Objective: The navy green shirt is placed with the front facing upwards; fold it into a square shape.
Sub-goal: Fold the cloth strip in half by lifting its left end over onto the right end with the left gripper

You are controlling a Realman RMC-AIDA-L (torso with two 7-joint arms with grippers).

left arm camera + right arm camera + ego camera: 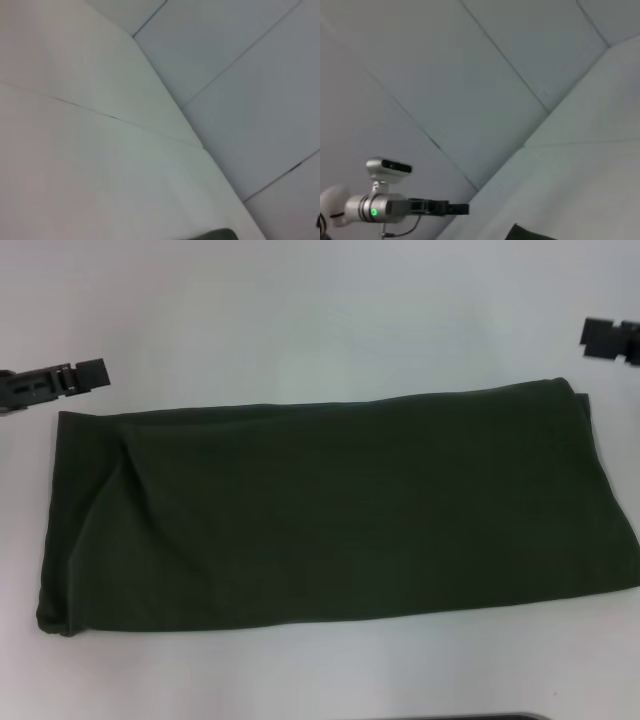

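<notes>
Lying across the middle of my head view, the navy green shirt (330,510) sits folded into a long band on the white table (300,310), plain side up. My left gripper (88,373) hangs at the frame's left edge, just off the shirt's upper left corner; my right gripper (600,337) at the upper right edge. I cannot tell how either pair of jaws stands.

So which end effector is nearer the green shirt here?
Left. The left end effector sits just beyond the shirt's far left corner; the right end effector is farther off its far right corner.
</notes>
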